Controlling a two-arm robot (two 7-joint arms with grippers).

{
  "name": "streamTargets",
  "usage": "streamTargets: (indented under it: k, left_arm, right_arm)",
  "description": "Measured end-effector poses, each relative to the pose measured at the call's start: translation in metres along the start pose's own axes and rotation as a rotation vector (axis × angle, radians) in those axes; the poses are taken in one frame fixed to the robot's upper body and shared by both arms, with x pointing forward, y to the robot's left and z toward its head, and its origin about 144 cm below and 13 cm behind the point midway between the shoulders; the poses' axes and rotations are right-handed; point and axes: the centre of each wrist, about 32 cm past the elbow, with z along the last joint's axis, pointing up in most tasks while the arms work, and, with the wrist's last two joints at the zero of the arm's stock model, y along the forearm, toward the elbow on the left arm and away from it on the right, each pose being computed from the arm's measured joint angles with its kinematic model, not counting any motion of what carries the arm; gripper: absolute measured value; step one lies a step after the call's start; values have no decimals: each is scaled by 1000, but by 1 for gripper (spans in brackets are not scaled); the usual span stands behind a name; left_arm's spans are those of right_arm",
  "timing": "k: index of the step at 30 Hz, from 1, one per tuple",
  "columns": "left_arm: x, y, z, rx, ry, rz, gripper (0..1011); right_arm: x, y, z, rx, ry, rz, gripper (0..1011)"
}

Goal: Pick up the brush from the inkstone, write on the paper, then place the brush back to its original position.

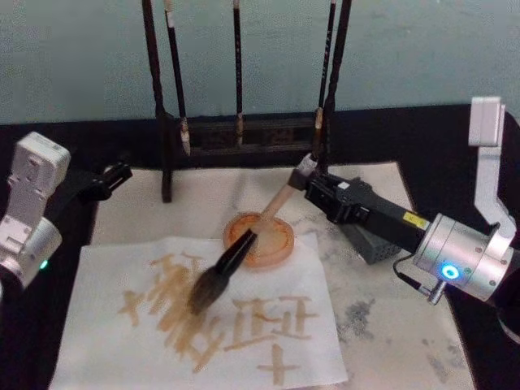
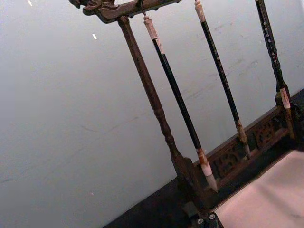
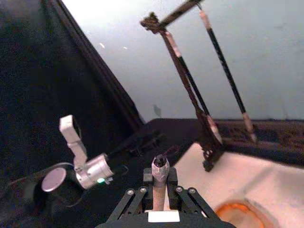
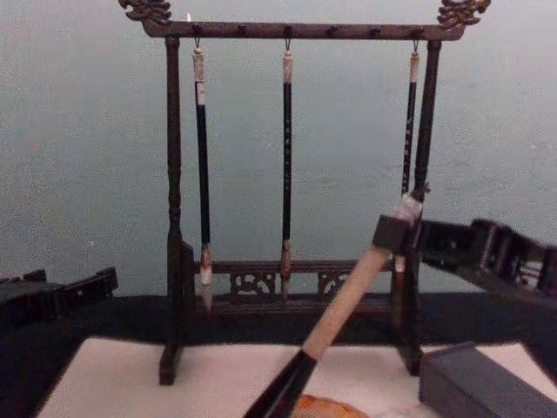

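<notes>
Head view gives you the right gripper (image 1: 304,175) pinching the top end of the brush (image 1: 248,240). The brush's pale handle slants down toward the robot's left and crosses over the round orange inkstone (image 1: 276,244). Its bushy bristle head sits low over the tan strokes on the paper (image 1: 106,276), though you cannot tell whether it touches. The left gripper (image 1: 112,177) is parked off the paper's far left corner, well apart from the brush. Behind stands the wooden rack (image 4: 305,30) with three slim brushes (image 4: 286,157) hanging, and a dark grey box (image 1: 370,244) lies beneath the right arm.
</notes>
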Motion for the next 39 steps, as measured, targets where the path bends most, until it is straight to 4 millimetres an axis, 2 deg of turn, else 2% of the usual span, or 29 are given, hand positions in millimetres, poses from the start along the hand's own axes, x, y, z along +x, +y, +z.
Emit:
streamTargets:
  k: [10, 19, 30, 34, 39]
  left_arm:
    - [0, 0, 0, 0, 0, 0, 1002]
    - [0, 0, 0, 0, 0, 0, 1002]
    - [0, 0, 0, 0, 0, 0, 1000]
    - [0, 0, 0, 0, 0, 0, 1002]
    - [0, 0, 0, 0, 0, 0, 1002]
  right_arm:
    - [11, -10, -7, -5, 28, -54, 176]
    - [17, -33, -6, 4, 34, -105, 176]
    - [11, -61, 5, 45, 9, -134, 176]
    - [6, -64, 13, 77, -8, -112, 176]
    - [-5, -57, 21, 108, -31, -58, 176]
